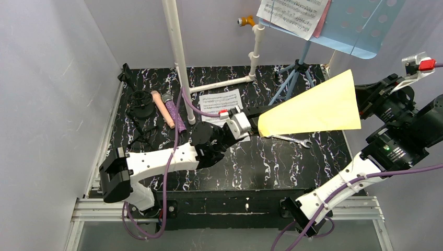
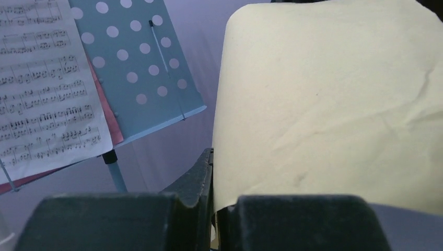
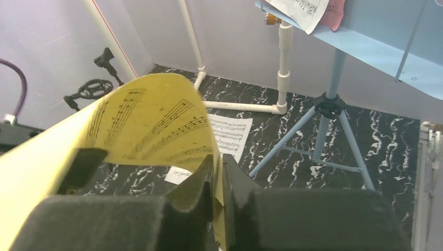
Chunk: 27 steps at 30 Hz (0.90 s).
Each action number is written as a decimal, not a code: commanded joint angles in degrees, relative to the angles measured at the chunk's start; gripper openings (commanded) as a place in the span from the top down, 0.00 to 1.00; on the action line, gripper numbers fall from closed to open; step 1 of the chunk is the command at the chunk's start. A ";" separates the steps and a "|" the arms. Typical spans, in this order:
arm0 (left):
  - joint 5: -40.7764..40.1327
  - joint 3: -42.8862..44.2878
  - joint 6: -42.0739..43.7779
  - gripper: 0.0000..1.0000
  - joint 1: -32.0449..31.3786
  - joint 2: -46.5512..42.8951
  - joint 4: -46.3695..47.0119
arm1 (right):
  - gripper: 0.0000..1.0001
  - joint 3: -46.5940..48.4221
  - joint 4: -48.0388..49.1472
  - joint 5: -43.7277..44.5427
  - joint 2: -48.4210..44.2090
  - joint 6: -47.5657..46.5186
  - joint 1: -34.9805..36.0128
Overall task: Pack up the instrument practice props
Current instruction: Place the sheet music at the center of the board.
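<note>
A yellow sheet-music page hangs in the air over the mat, held at both ends. My left gripper is shut on its left end, and the page fills most of the right half of the left wrist view. My right gripper is opening on its right edge, and the page curls with printed notes in the right wrist view. The light-blue perforated music rack stands at the back right on tripod legs, with white and pink pages on it. Another white page lies flat. The peach microphone, purple glitter microphone and black mic holder lie at the left.
White plastic pipes rise from the mat behind the flat page, with a brass fitting at the back. A silver wrench lies under the yellow page. White walls enclose the marbled mat.
</note>
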 commanded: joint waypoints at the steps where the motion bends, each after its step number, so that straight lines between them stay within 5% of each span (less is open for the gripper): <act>1: -8.38 0.17 -14.98 1.00 1.60 -6.27 -6.37 | 0.63 -2.46 4.29 -0.24 -2.61 -0.17 0.27; 3: -11.50 0.01 -21.08 1.00 3.02 -8.66 -12.52 | 0.25 -4.37 6.18 -0.26 -4.14 -0.83 0.26; 5: -13.57 -0.04 -27.24 1.00 4.95 -11.30 -19.86 | 0.03 -6.61 8.16 -0.22 -5.42 -0.95 0.26; 15: -6.33 1.87 -48.43 1.00 19.65 -16.01 -62.69 | 0.01 -12.62 8.89 -0.36 0.12 -2.19 1.91; 20: -8.30 3.94 -46.23 1.00 20.79 -13.82 -76.97 | 0.02 -16.97 10.62 -0.20 -0.64 -0.33 7.11; 27: -7.36 6.17 -37.31 1.00 23.39 -7.46 -82.23 | 0.02 -26.24 11.68 1.34 -5.13 -0.61 15.80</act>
